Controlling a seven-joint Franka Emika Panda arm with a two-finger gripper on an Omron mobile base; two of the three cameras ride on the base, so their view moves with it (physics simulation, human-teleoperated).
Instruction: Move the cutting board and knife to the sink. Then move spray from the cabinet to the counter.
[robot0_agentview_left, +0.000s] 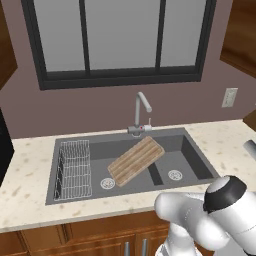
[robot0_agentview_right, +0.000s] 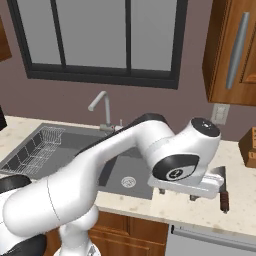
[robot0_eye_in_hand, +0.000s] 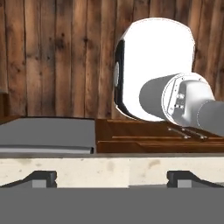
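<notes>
The board lies in the sink, propped aslant across the divider between the two basins. Its long axis runs from the near left, by the left drain, up to the far right below the faucet. The grain stripes follow that same line. A wire rack fills the left side of the left basin, just beside the board but apart from it. The right drain shows bare in the right basin.

The knife lies on the counter to the right of the sink. Its pale blade points away toward the wall and its dark handle points to the near edge, so its long axis runs far to near. The hand of the arm hangs over the counter just left of the knife, and part of the blade is hidden behind it. In the hand view the gripper has its two fingertips set wide apart, with nothing between them and the pale counter edge just beyond.

Above the knife, the cabinet on the wall is shut, its silver bar handle upright. A wall outlet sits below it. A brown box stands on the counter at the far right; any marking on it is too small to read. A dark-framed window spans the wall behind the faucet. No writing can be read anywhere.
</notes>
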